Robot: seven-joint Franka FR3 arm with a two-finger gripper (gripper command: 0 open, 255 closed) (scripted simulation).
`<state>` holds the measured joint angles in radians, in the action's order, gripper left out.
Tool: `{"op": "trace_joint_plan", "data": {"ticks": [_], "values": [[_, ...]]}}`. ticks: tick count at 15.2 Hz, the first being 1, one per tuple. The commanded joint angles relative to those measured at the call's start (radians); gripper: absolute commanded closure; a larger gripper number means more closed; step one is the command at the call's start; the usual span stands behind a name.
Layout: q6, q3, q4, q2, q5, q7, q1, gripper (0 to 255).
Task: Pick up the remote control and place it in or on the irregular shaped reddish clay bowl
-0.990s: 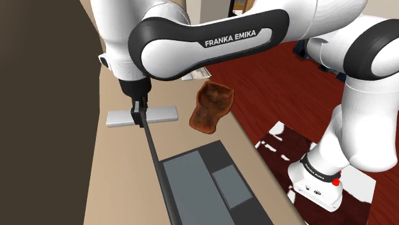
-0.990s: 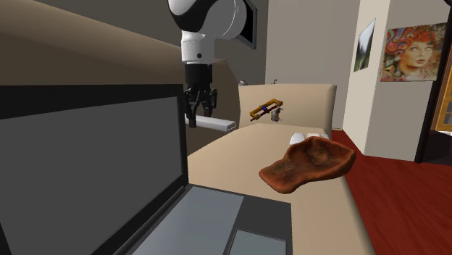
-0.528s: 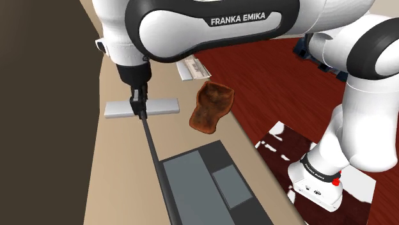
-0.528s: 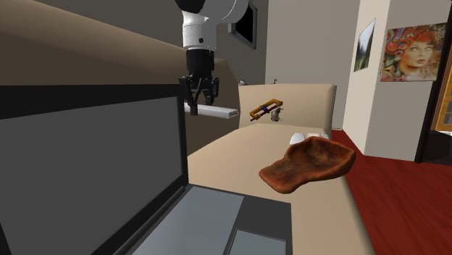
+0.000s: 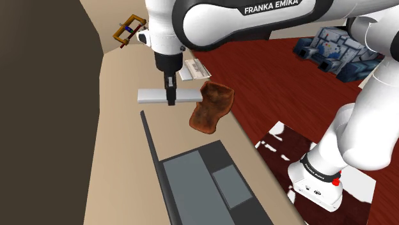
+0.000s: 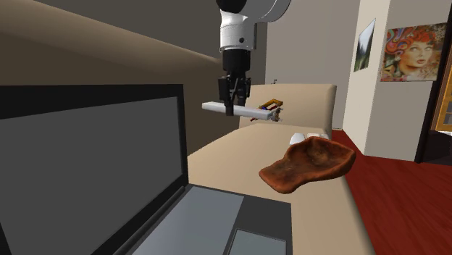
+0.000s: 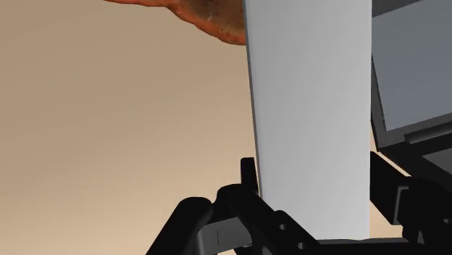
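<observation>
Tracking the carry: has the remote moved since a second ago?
Yes. In the shoulder view the remote, held in the claw, shifted right, its end now by the reddish bowl.

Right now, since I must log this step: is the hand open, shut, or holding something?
The hand: shut on the grey remote control, lifted off the table.

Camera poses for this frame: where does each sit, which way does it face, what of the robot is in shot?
Shoulder view: beside and behind the stand, looking down over the tan table; arm and end effector show.
Second exterior view: low at the laptop end, facing along the table toward the bowl; arm's tip and end effector show.
Wrist view: on the hand, looking down past the clasped remote to the table; both fingers show.
Shared: all three show remote, bowl and laptop.
</observation>
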<state>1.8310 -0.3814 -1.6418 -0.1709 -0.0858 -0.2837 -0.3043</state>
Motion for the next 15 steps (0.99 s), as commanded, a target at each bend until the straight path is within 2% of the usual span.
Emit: {"op": "trace_joint_plan", "data": {"ticks": [1,8,15], "values": [[0.013,0.016,-0.059,0.052,0.023,-0.052,0.033,255],[0.055,0.090,-0.253,0.217,0.087,-0.229,0.123,255],[0.072,0.185,-0.384,0.332,0.112,-0.406,0.195,255]]}}
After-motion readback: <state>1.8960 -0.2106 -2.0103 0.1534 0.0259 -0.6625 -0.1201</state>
